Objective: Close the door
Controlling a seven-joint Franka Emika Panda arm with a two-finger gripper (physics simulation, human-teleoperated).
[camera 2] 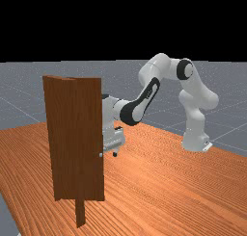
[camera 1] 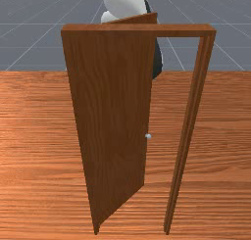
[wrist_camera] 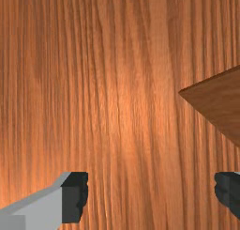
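Our hand [camera 2: 113, 143] hangs above the table [camera 2: 159, 182] in the far view, partly covered by the door [camera 2: 76, 138], whose upright panel stands at its far view's left, between it and the camera. The knob [camera 2: 101, 155] sits close beside our hand there, at the door's edge; whether we touch either, we can't tell. Our arm [camera 2: 147, 93] comes to the hand from the far view's right. Below the door we see the foot of the frame [camera 2: 80, 213].

In the wrist view we have our fingers [wrist_camera: 75, 196] spread wide, open, with bare wood of the table under the gap. A pointed corner of the door shows out ahead of the fingers, over toward one of them and apart from both.

In the front view our hand is hidden behind the door, and we see white parts of our arm above it. The door stands open, swung back toward our side from the frame's post at the front view's left. Its free edge, with the knob, is well apart from the other post [camera 1: 185, 131], a broad gap between.
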